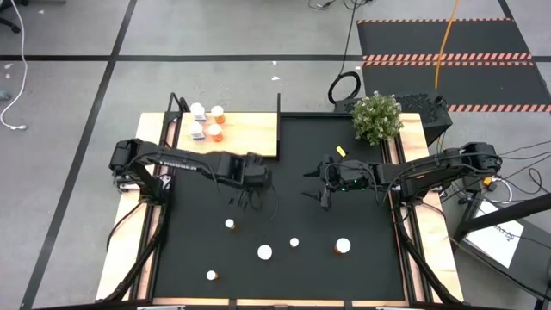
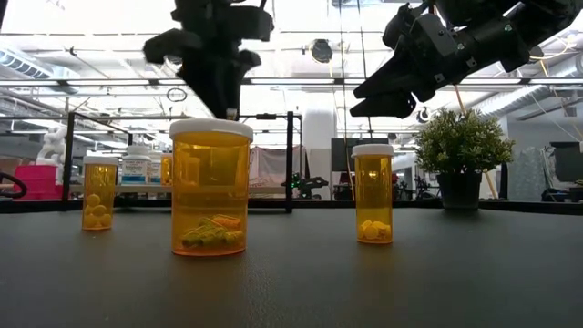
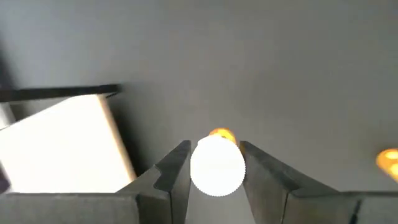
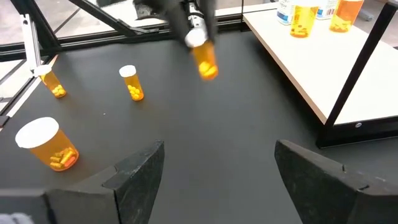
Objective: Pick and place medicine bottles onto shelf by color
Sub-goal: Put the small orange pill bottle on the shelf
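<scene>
Checking for writing first: no brand, label text or lettering can be read on any bottle. On the shelf (image 1: 245,133), at the far left of the table, four bottles (image 1: 207,123) stand grouped near its left end; their bodies show beneath their caps, two orange and two white. The left gripper (image 3: 214,163) hangs over the black mat (image 1: 284,215) just beside the shelf, its fingers clamped on the white cap of an orange bottle (image 4: 204,57) lifted clear of the mat; from its own wrist the cap hides nearly all of the body. Five more bottles (image 1: 264,252) stand scattered on the mat's near half. The right gripper (image 4: 221,168) hovers at mid-table, fingers wide apart and empty. A potted plant (image 1: 376,116) stands at the far right.
</scene>
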Controlling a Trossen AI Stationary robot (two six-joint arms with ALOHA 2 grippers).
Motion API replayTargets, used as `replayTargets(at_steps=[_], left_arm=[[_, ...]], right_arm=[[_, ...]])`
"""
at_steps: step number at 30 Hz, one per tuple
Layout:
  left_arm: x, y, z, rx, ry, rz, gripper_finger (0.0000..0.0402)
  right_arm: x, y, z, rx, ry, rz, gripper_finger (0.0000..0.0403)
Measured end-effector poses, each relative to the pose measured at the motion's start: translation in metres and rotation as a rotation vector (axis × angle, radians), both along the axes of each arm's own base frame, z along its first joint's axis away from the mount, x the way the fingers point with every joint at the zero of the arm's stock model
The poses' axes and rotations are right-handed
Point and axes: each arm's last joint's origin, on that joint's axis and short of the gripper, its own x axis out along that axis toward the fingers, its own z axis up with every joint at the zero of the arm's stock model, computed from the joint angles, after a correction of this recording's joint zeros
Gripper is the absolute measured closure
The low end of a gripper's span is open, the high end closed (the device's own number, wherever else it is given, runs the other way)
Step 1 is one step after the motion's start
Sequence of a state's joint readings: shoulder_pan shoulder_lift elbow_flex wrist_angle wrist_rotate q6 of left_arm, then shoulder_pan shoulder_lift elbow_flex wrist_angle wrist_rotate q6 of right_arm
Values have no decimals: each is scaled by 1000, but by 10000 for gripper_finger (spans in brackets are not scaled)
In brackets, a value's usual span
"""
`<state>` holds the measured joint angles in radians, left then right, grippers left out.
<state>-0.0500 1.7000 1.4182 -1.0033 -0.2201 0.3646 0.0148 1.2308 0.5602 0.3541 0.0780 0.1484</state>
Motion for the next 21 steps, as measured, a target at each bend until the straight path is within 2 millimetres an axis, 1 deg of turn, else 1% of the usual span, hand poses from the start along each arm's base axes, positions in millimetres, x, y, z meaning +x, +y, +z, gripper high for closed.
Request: replayTargets(at_steps=[5, 9, 16, 21], left_arm=[[2, 25, 30, 26, -19, 48, 273], [-1, 47, 50, 33, -26, 97, 273], [-7, 84, 70, 51, -58, 174, 273], [-15, 109, 79, 60, -66, 236, 273]], right_arm=[[0, 0, 0, -13, 1, 5, 101], [0, 0, 0, -29, 2, 12, 101], [1, -2, 2, -84, -12, 28, 101], [1, -7, 3, -103, -18, 15, 101]])
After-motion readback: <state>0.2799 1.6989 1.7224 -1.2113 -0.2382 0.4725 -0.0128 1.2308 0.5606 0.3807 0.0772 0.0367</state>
